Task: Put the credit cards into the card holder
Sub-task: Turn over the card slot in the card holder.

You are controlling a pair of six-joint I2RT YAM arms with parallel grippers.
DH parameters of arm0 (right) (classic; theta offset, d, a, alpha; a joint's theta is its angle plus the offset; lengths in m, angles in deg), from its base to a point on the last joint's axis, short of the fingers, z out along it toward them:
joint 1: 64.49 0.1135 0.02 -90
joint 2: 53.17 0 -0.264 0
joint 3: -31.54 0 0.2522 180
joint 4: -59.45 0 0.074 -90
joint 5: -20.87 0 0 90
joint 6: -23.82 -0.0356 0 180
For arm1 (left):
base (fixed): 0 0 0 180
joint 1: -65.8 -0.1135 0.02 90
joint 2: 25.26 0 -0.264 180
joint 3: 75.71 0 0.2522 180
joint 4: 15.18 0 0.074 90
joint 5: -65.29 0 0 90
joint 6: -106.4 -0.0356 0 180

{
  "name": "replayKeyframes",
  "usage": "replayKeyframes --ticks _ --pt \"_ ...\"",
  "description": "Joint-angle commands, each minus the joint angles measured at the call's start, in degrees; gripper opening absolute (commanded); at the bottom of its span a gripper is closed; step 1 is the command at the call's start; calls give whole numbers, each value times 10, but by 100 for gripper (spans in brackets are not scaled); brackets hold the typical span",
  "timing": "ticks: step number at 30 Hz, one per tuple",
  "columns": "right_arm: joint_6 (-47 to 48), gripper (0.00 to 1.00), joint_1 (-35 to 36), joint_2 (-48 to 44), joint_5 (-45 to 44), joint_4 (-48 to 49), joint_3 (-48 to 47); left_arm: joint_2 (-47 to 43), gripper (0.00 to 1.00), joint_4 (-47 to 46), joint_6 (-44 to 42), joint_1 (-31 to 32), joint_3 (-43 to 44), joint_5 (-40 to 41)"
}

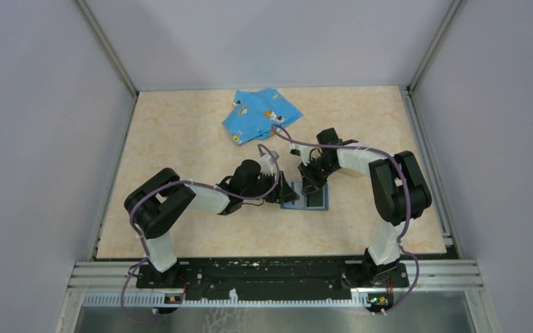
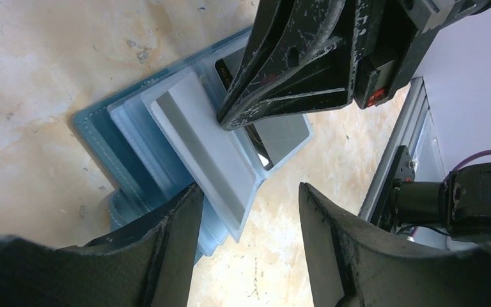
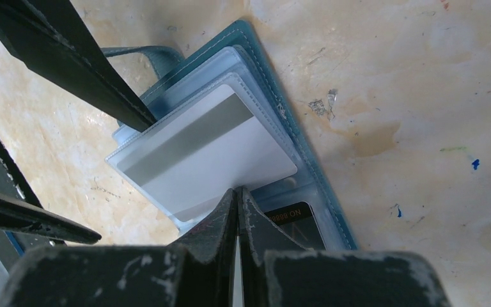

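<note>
The card holder (image 3: 307, 160) lies open on the tabletop (image 3: 422, 96). A pale-backed credit card (image 3: 211, 147) sits in its clear sleeve (image 3: 124, 144), with a dark card (image 3: 294, 220) tucked lower down. Our right gripper (image 3: 238, 192), fingers pressed together, noses the pale card's edge. Our left gripper (image 2: 249, 192), jaws apart, straddles the holder's corner without clamping it. Our worry: the holder isn't pinned, so a crooked push could slide it or buckle the sleeve.
</note>
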State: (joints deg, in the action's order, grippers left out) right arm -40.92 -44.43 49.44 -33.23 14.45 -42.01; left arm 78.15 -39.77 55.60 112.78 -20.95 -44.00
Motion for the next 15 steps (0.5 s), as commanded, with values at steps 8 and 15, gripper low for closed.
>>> replayKeyframes --ticks 8,15 --pt "37 29 -10 -41 57 -51 -41 14 60 -46 16 12 16 -31" --pt "22 36 -80 -152 63 -16 -12 29 62 -37 13 27 52 -41"
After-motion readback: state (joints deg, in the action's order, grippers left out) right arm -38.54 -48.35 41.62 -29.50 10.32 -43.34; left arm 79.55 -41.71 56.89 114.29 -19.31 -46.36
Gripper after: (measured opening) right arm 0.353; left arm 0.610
